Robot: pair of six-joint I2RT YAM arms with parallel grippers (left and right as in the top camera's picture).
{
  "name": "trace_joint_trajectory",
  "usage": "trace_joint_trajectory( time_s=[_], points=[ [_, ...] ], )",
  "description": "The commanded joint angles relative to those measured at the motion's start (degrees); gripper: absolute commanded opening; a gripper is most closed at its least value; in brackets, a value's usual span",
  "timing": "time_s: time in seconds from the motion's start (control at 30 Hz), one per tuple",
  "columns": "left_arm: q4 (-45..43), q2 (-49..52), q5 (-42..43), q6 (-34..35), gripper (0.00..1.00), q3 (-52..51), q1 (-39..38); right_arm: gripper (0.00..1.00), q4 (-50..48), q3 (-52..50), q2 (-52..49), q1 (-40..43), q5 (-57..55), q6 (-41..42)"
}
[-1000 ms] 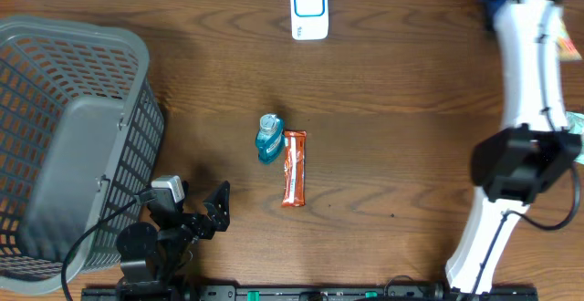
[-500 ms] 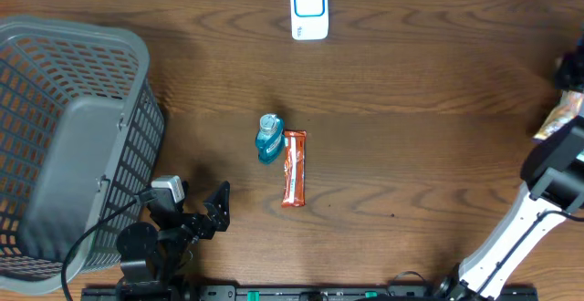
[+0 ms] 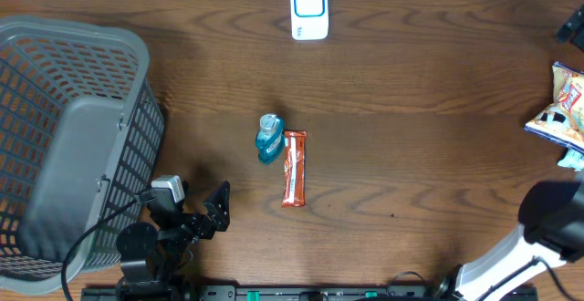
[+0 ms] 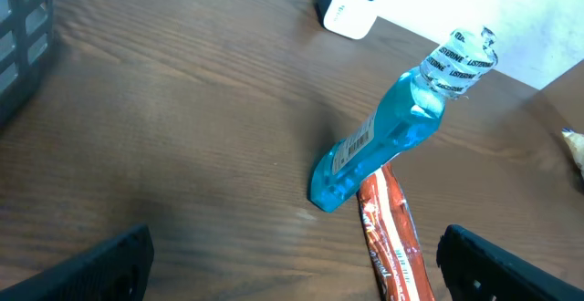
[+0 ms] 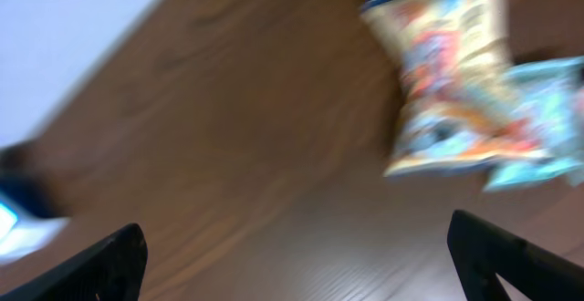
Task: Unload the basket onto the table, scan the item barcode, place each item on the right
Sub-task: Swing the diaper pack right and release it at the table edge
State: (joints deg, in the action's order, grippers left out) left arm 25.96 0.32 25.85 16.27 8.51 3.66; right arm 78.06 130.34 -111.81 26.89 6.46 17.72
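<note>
A blue mouthwash bottle (image 3: 268,139) stands at the table's middle, with an orange-red snack bar (image 3: 293,168) touching its right side. The white and blue scanner (image 3: 309,9) stands at the far edge. My left gripper (image 3: 212,212) rests low at the front left, open and empty. In its wrist view the bottle (image 4: 383,146) and bar (image 4: 392,237) are ahead of the open left gripper (image 4: 297,274). The right arm (image 3: 547,233) is at the front right corner. Its wrist view is blurred and shows the right gripper (image 5: 297,264) open with a colourful snack bag and a pale blue packet ahead.
A grey slatted basket (image 3: 73,137) fills the left side. A colourful snack bag (image 3: 561,109) lies at the right edge, and in the right wrist view this snack bag (image 5: 452,73) rests against a pale blue packet (image 5: 543,123).
The right arm moved a short way and rose a little. Its gripper opened and the snack bag now lies free at the right edge. The left arm stayed still.
</note>
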Motion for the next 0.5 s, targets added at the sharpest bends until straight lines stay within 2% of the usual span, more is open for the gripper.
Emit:
trace_joint_trajectory(
  time_s=[0.0, 0.1, 0.13, 0.23, 0.47],
  points=[
    [1.22, -0.09, 0.7, -0.52, 0.99, -0.81, 0.28, 0.99, 3.43, 0.15, 1.11, -3.69, 15.41, 8.76],
    [1.22, -0.09, 0.7, -0.52, 0.99, -0.81, 0.28, 0.99, 9.22, 0.15, 1.25, -5.57, 25.05, -0.11],
    [1.22, -0.09, 0.7, -0.52, 0.99, -0.81, 0.28, 0.97, 14.45, 0.15, 1.22, -6.88, 26.97, -5.18],
    [1.22, -0.09, 0.7, -0.52, 0.99, -0.81, 0.28, 0.93, 19.28, -0.37, 1.38, -9.55, 24.15, -10.25],
    [1.22, -0.09, 0.7, -0.52, 0.99, -0.81, 0.28, 0.95, 19.26, -6.91, 2.58, -22.67, 21.07, -10.93]
  ],
)
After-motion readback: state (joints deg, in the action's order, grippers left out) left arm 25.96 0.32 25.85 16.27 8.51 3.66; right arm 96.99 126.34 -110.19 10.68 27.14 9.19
